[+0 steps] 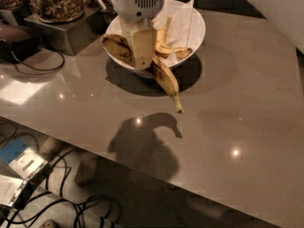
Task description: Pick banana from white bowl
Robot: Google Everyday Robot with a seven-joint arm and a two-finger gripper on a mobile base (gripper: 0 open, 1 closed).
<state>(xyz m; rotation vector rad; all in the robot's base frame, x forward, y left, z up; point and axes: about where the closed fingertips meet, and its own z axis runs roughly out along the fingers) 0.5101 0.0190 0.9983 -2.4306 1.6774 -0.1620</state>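
Observation:
The gripper (144, 64) hangs over the near left part of the white bowl (198, 28), its white wrist at the top of the camera view. It is shut on the banana (164, 77), a long, dull yellow fruit with brown-black patches. The banana hangs across the fingers (142, 44), lifted above the bowl's near rim. Its stem end points down to the right over the table, and its other end sticks out to the left. Shorter bananas (166, 49) lie on the white paper lining inside the bowl.
Glass jars of nuts (57, 1) stand on a metal box (66, 34) at the back left. A dark object with a cable (19, 39) lies at the far left. The grey table's (228, 127) front edge runs diagonally, with cables on the floor (71, 203) below.

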